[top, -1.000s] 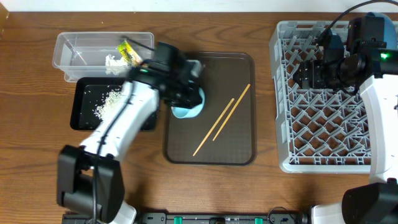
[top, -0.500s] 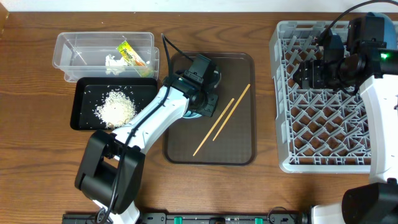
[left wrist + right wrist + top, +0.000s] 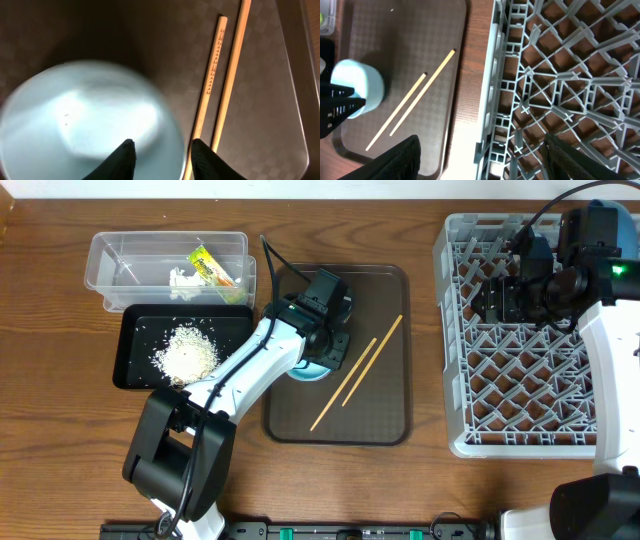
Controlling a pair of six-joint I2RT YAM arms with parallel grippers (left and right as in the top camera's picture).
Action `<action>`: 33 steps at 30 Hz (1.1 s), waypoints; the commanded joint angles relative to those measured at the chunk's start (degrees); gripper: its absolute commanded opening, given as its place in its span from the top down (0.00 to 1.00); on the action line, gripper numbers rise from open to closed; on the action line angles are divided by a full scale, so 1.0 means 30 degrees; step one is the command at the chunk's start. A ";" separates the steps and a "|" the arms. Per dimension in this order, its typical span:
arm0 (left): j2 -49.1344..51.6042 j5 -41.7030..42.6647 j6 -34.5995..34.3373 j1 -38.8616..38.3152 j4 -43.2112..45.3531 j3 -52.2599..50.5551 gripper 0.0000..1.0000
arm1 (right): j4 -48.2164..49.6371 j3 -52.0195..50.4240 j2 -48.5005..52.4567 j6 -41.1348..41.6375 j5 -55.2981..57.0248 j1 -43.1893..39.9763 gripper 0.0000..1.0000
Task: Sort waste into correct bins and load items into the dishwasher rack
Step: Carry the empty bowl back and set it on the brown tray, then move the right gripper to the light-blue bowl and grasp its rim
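Observation:
The light-blue bowl [image 3: 312, 370] sits on the brown serving tray [image 3: 385, 430], left of the wooden chopsticks [image 3: 356, 374]. My left gripper [image 3: 320, 348] straddles the bowl's right rim, one finger inside and one outside [image 3: 162, 160], opening to let go of the bowl [image 3: 85, 120]. The chopsticks [image 3: 220, 85] lie just right of it. My right gripper [image 3: 482, 160] is open and empty above the left edge of the grey dishwasher rack [image 3: 560, 75]. The clear tub [image 3: 120, 250] holds the yellow-green wrapper [image 3: 208, 265] and white paper [image 3: 182, 278]. The black tray [image 3: 135, 370] holds rice bits [image 3: 185, 352]. A blue plate shows partly behind my right arm; cups are out of view.
The rack [image 3: 520, 395] fills the right side of the table and holds a blue plate at its far right. A strip of bare wood [image 3: 425, 360] separates it from the brown tray. The tub and black tray stand together at the far left.
My left arm, already over the brown tray with the bowl, lowered it slightly. The right arm has not moved.

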 commanded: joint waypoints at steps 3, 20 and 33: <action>-0.0437 -0.0321 0.0051 0.0102 -0.0401 0.0204 0.55 | -0.0036 -0.0109 0.0124 0.0211 -0.0153 0.0211 0.24; -0.6652 -0.0313 -0.2091 0.6805 -0.7293 0.0204 0.32 | 0.1661 -0.0109 0.0131 0.0510 -0.1195 0.3453 0.26; -0.7351 -0.0313 -0.2091 1.0433 -0.9129 0.0204 0.26 | 0.4903 -0.0117 0.2929 0.4014 0.1311 0.9296 0.24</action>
